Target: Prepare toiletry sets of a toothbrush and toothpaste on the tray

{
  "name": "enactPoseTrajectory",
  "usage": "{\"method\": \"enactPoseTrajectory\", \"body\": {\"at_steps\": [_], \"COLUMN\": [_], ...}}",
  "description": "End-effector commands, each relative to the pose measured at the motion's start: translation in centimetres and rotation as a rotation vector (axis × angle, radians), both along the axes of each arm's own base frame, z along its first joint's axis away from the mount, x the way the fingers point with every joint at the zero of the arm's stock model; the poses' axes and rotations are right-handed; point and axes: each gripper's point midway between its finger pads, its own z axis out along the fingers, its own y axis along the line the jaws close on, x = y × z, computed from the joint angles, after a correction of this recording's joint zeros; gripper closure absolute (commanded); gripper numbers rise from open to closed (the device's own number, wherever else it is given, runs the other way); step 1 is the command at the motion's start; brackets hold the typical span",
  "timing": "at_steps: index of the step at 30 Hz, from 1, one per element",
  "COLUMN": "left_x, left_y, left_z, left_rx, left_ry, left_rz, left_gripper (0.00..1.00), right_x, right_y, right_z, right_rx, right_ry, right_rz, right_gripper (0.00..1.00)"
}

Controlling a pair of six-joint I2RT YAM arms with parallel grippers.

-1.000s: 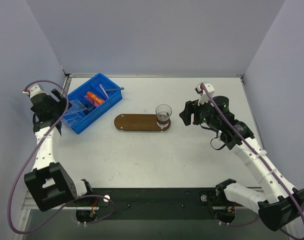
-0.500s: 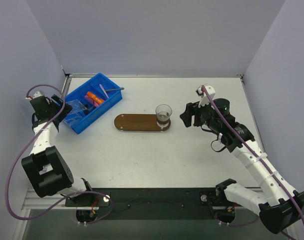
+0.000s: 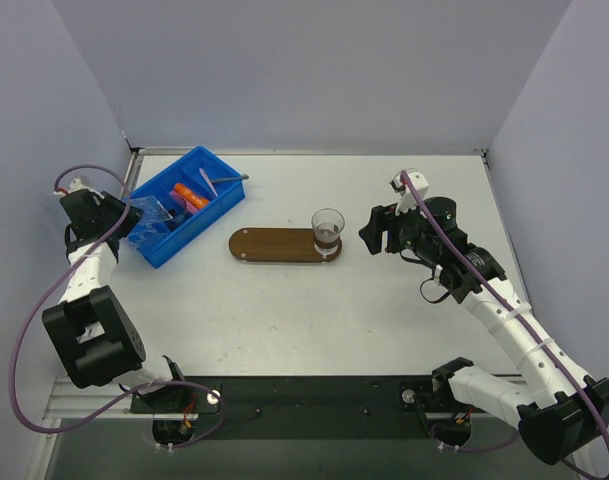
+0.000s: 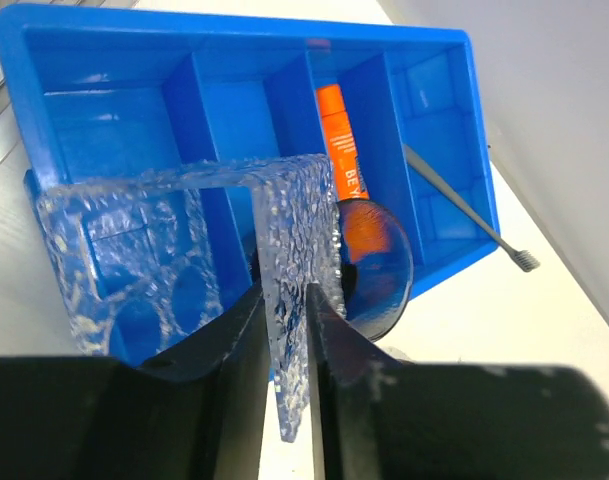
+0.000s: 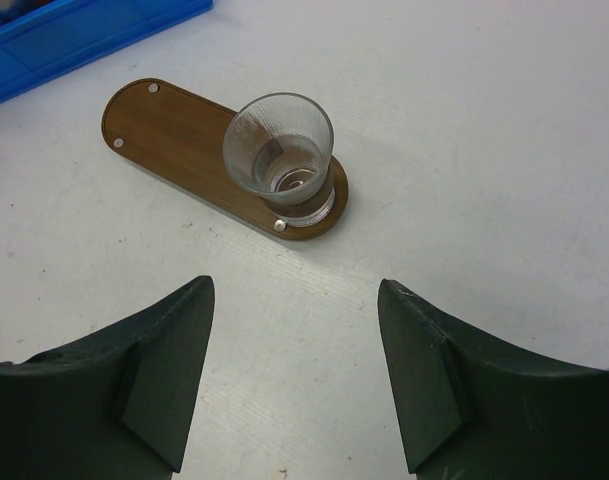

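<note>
An orange toothpaste tube point(image 4: 336, 130) point(image 3: 189, 196) lies in a middle compartment of the blue bin point(image 4: 234, 25) point(image 3: 188, 236). A thin grey toothbrush point(image 4: 454, 205) point(image 3: 224, 180) leans over the bin's far end. My left gripper point(image 4: 286, 300) point(image 3: 124, 215) is at the bin's near-left end. It is shut on a clear textured plastic piece point(image 4: 284, 230) with round holes. The dark-brown oval tray point(image 3: 269, 245) point(image 5: 174, 130) lies mid-table. My right gripper point(image 5: 294, 340) point(image 3: 369, 230) hovers open just right of it, holding nothing.
A clear glass cup point(image 3: 328, 230) point(image 5: 279, 150) stands on the tray's right end. The bin sits at the back left, close to the left wall. A pale stick point(image 3: 209, 187) rests in the bin beside the orange tubes.
My left gripper has closed from wide open onto the clear textured piece, and its arm has shifted slightly toward the bin. The right arm has barely moved.
</note>
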Motion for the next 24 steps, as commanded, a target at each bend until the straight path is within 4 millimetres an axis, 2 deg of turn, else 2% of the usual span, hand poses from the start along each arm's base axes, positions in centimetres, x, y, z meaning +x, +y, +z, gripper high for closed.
{"method": "enactPoseTrajectory", "body": {"at_steps": [1, 7, 13, 21, 24], "left_x": [1.1, 0.7, 0.4, -0.2, -0.9], "left_y": [0.2, 0.4, 0.2, -0.1, 0.1], "left_z": [2.2, 2.8, 4.6, 7.2, 9.4], "left_rx": [0.019, 0.028, 0.055, 0.085, 0.126], "left_ry": [-0.085, -0.096, -0.149, -0.223, -0.255], "left_rz": [-0.015, 0.004, 0.005, 0.006, 0.036], "left_gripper": [0.8, 0.91, 1.0, 1.0, 1.0], "right_x": [0.3, 0.3, 0.4, 0.6, 0.5], "right_y": [0.5, 0.4, 0.0, -0.4, -0.3], "right_z": [0.7, 0.8, 0.9, 1.2, 1.7], "right_rx": [0.023, 0.019, 0.006, -0.003, -0.009], "right_ry": [-0.029, -0.035, -0.042, -0.066, -0.074], "right_rz": [0.007, 0.005, -0.009, -0.028, -0.017], "right_gripper": [0.39, 0.39, 0.39, 0.39, 0.37]}}
